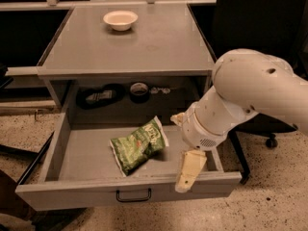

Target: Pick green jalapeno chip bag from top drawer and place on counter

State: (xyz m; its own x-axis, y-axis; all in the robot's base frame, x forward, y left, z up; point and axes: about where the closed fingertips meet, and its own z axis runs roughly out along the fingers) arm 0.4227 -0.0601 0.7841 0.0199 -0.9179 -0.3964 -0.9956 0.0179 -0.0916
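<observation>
The green jalapeno chip bag (138,145) lies crinkled on the floor of the open top drawer (86,158), near its middle, with its white end pointing to the back right. My gripper (178,152) hangs over the drawer's right front part, just right of the bag and not touching it. It is open and empty. One cream finger (189,170) reaches down across the drawer's front panel; the other shows near the bag's upper right. The grey counter (159,42) is above the drawer.
A small cream bowl (120,19) stands at the back of the counter. A dark flat packet (100,96) and a dark round tin (139,91) lie at the back of the drawer. A black office chair base (269,139) stands on the right. The drawer handle (133,195) faces me.
</observation>
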